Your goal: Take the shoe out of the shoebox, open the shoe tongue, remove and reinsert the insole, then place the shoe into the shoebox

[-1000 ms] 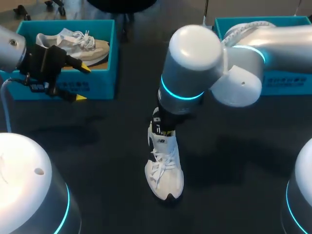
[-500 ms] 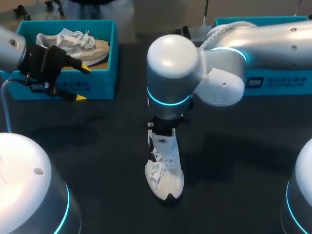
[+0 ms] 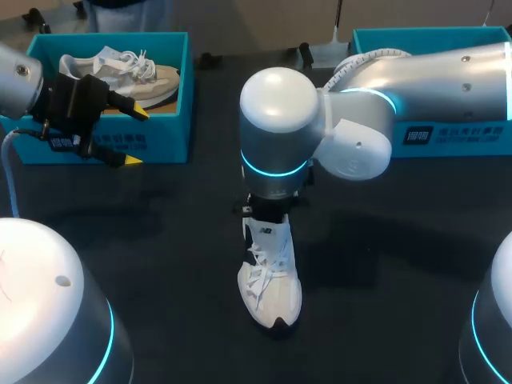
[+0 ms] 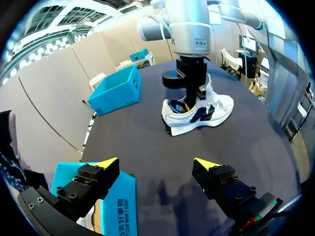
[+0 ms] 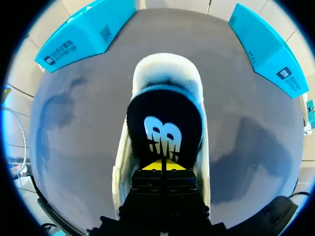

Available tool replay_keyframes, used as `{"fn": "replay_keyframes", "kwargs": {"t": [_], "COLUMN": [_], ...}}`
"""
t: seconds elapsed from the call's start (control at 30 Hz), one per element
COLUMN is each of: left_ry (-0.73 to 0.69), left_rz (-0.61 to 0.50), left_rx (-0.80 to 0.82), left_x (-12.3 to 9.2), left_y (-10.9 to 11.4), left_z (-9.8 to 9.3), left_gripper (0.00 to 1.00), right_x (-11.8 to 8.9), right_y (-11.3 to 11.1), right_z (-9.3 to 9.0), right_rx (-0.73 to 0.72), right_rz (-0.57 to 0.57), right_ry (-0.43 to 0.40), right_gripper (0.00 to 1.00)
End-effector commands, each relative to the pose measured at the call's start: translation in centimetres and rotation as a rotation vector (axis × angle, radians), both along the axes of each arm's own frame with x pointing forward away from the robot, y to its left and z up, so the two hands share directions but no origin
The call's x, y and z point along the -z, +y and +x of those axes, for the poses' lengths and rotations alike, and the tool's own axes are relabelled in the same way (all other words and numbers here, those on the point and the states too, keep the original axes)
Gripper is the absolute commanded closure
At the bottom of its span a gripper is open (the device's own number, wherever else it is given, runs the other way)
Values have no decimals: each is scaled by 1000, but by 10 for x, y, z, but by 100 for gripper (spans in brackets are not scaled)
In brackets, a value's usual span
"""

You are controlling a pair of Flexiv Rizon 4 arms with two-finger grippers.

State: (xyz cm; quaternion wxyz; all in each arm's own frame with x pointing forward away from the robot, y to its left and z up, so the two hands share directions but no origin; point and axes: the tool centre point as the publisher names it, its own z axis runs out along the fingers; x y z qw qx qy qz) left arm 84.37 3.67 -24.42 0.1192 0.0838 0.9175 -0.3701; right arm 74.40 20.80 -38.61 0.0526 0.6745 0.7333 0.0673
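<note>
Shoe (image 3: 270,280): white, laced, upright on its sole on the dark table (image 3: 160,240), toe toward the robot, heel toward the far edge.

Noted directly over the shoe's heel opening: right gripper (image 5: 162,165), pointing down into the shoe, yellow tips pressed together and, by the look of the right wrist view, pressing on the middle of the black insole (image 5: 165,118). Insole bowed over the shoe's opening, front end running down inside toward the toe; depth of seating not to be told. Step in hand judged to be the insole work, coming out or going back in, cannot tell which.

To do it well:
- Press only on the insole, not the shoe's collar.
- Travel along the shoe's length rather than across it, to slide the insole without folding it.
- Go slowly, the shoe being unsteadied and liable to lift or tip on a snag.

Left gripper (image 4: 155,164) well apart from the shoe, off to its left and beyond its heel, fingers spread wide, holding nothing. Just beside that gripper, a blue shoebox (image 3: 164,140) with a second shoe (image 3: 120,72) inside. Another blue box (image 3: 448,136) well apart from the shoe — to its right, beyond the heel.
</note>
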Motion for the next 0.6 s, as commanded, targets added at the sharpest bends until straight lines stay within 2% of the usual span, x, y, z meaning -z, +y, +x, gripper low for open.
{"fn": "replay_keyframes", "kwargs": {"t": [0.03, 0.17, 0.27, 0.47, 0.57, 0.6], "left_ry": [0, 0, 0, 0, 0, 0], "left_rz": [3, 3, 3, 3, 3, 3], "left_rx": [0, 0, 0, 0, 0, 0], "left_x": [0, 0, 0, 0, 0, 0], "left_y": [0, 0, 0, 0, 0, 0], "left_z": [0, 0, 0, 0, 0, 0], "left_gripper": [0, 0, 0, 0, 0, 0], "right_x": [-26, -34, -29, -9, 17, 19], "right_y": [-6, -7, -4, 5, 8, 9], "right_z": [-6, 5, 18, 36, 39, 39], "right_rx": [1, -5, -12, -34, -59, -60], "right_rz": [-27, -36, -22, -49, -53, -51], "right_ry": [-39, -77, -102, -137, -101, -99], "right_gripper": [100, 100, 100, 100, 100, 100]}}
